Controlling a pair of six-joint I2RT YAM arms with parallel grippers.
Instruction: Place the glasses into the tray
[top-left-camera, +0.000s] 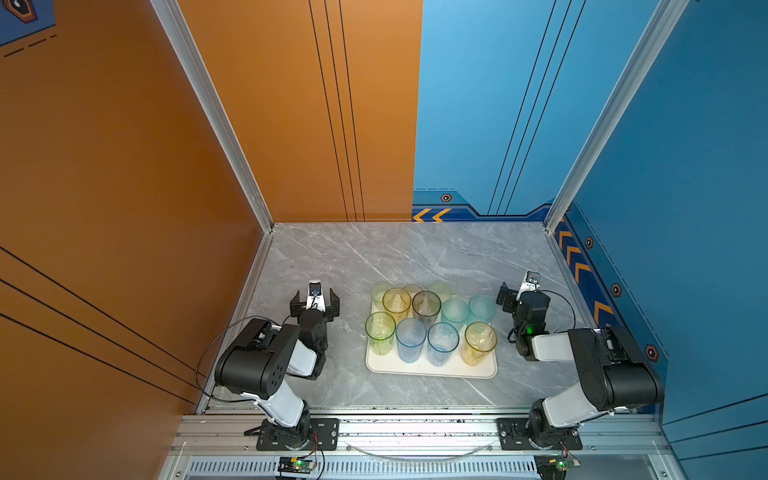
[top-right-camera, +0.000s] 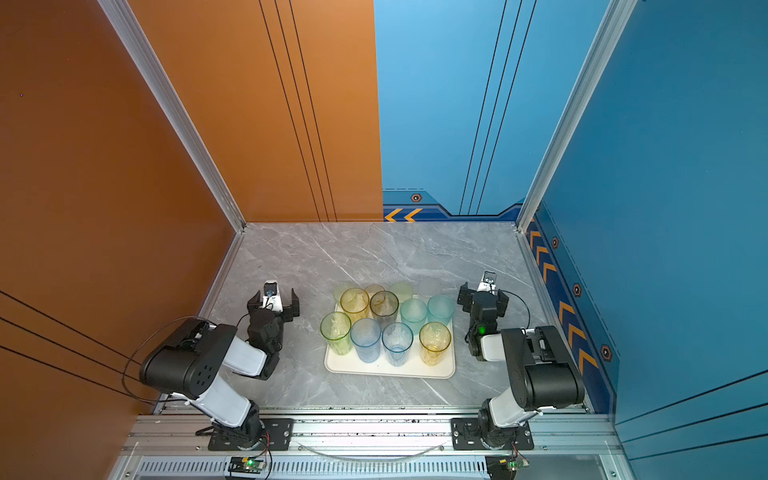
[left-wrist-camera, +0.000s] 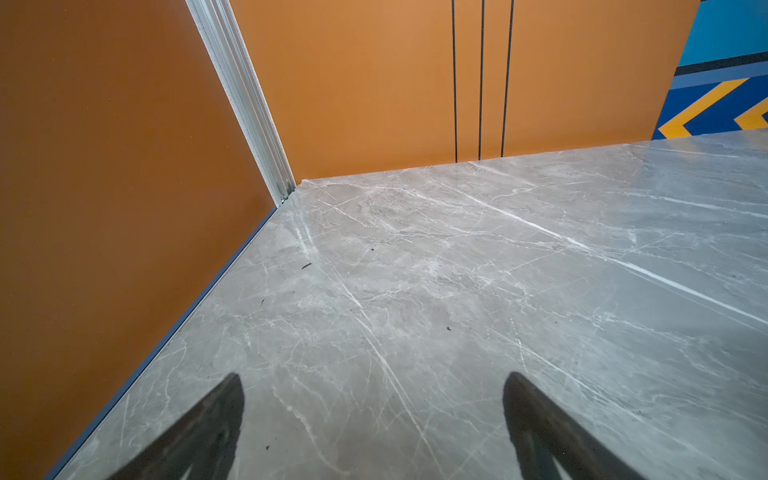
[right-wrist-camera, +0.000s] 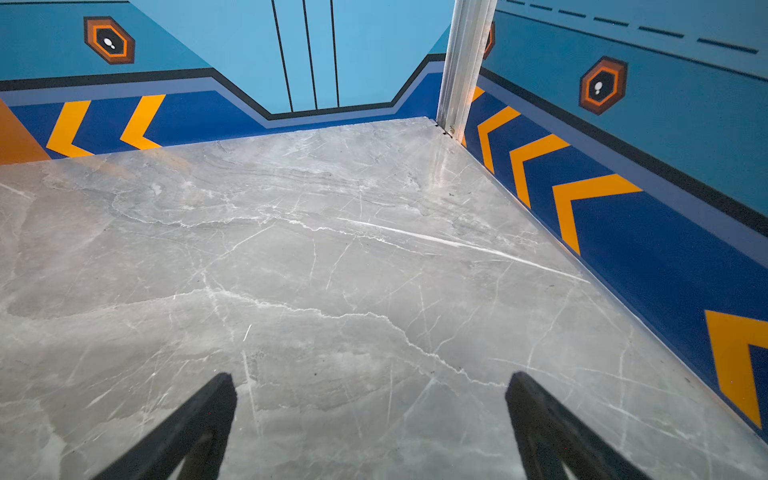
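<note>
Glasses (top-left-camera: 426, 307) stand upright in packed rows on the cream tray (top-left-camera: 432, 370), mid-bench (top-left-camera: 374, 257). My left claw (top-left-camera: 315, 298) and right claw (top-right-camera: 484, 293) hover spread wide and empty, one on either side of the tray. I judge placing nearly done. I cannot tell whether the far frosted tumbler (top-right-camera: 429, 286) sits inside the rim, so I'd check that next.

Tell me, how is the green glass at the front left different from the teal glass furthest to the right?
The green glass is clear and see-through; the teal glass looks frosted. The green glass looks taller; the teal glass looks shorter. Both stand in the tray.
</note>
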